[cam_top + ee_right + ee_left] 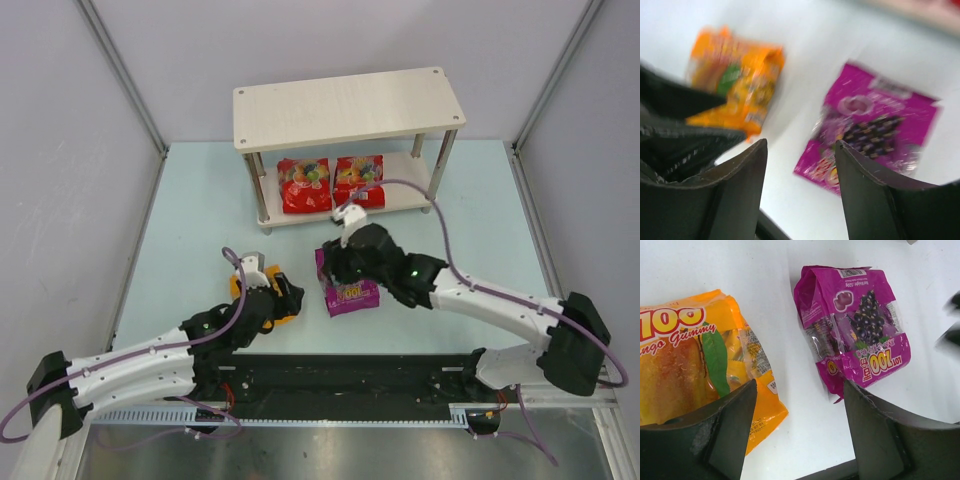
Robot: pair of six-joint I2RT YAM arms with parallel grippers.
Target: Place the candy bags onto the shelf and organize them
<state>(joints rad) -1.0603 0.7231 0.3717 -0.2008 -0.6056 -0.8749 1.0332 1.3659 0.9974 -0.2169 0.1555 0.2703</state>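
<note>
The shelf (350,105) stands at the back of the table, and two red candy bags (304,184) (358,179) lie side by side on its lower board. On the table in front lies a purple bag (355,295) (855,335) (875,125). My right gripper (338,268) (800,150) hovers over its far-left part, open, nothing between the fingers. Left of it an orange-yellow bag (236,285) (690,370) (735,85) lies mostly hidden under my left gripper (280,297) (797,405), which is open over bare table between the two bags.
Metal frame posts (125,80) rise at the back corners by grey walls. A black rail (340,375) runs along the near edge between the arm bases. A purple cable (440,230) loops from the right arm in front of the shelf's right posts.
</note>
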